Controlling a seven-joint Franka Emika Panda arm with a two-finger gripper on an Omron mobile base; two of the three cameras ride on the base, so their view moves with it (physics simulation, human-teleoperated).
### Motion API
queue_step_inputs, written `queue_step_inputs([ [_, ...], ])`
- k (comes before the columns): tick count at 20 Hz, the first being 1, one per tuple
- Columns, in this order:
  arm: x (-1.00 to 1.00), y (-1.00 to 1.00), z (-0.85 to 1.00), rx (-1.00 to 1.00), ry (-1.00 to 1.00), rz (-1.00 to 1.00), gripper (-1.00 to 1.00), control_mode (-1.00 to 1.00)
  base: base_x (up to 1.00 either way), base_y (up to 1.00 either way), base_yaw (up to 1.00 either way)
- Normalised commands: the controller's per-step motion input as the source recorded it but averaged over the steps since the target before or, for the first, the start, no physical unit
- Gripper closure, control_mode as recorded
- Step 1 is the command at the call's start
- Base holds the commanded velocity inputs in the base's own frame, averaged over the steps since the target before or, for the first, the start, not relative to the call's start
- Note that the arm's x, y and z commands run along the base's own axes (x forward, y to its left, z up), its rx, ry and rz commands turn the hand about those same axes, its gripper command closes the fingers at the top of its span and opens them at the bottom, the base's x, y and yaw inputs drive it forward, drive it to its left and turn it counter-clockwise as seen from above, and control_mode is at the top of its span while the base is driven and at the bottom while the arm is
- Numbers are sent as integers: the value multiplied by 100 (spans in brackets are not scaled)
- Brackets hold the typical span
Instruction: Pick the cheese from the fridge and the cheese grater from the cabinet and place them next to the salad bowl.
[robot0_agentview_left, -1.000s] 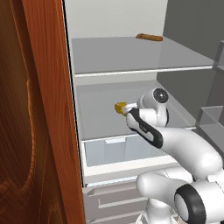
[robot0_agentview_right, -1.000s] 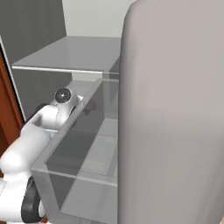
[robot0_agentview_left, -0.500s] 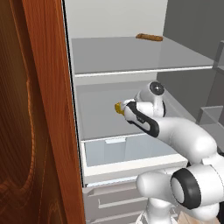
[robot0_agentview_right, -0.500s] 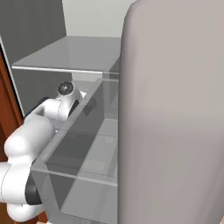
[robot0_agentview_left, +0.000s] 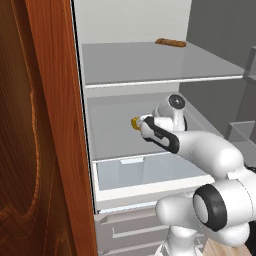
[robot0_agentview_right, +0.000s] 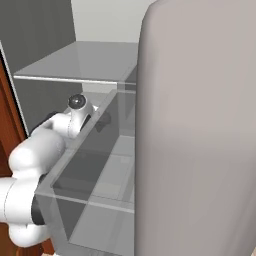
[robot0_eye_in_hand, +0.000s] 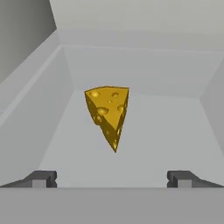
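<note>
**Q:** Inside of the fridge (robot0_agentview_left: 150, 65), white-grey walls, grey shelves. Any sign of the cheese (robot0_eye_in_hand: 108, 111)?

**A:** Yep, sitting on the middle shelf (robot0_eye_in_hand: 153, 144), roughly centred between its left and right edges, nearer the back wall than the front lip. Yellow-orange wedge, holes all over, standing with the broad end up and the point down toward the hand camera. From the left base view, just a sliver of yellow (robot0_agentview_left: 135, 122) peeking out past the end of the arm.

**Q:** And the gripper (robot0_eye_in_hand: 112, 179)? Got hold of it?

**A:** Nope. Spread wide, both dark fingertips (robot0_eye_in_hand: 41, 178) far apart at the bottom of the hand view, nothing between them. Lined up with the wedge, tips short of it, bare shelf showing in between. Not touching.

**Q:** Anything else in there?

**A:** Brown elongated bread-looking thing (robot0_agentview_left: 170, 43) on the top shelf (robot0_agentview_left: 150, 67), back right corner, well apart from the cheese. Pale translucent drawer (robot0_agentview_left: 145, 172) under the middle shelf, pulled out a bit past the shelf's front edge. Clear door bin at the front of the right base view, with the white arm reaching in past it.

**Q:** Around the fridge?

**A:** Reddish-brown wood-grain panel (robot0_agentview_left: 35, 150) hard against the left side in the left base view. Big pale grey fridge door (robot0_agentview_right: 200, 140) blocking the right half of the right base view.
</note>
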Motion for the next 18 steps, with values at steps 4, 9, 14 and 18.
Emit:
queue_step_inputs([
  [4,23,4,-19,0,0,1,-100,-100,0,0,0],
  [9,22,2,-25,0,0,8,-100,-100,0,0,0],
  [14,27,7,-22,0,0,8,-100,-100,0,0,0],
  [18,17,0,-12,0,0,7,-100,-100,0,0,0],
])
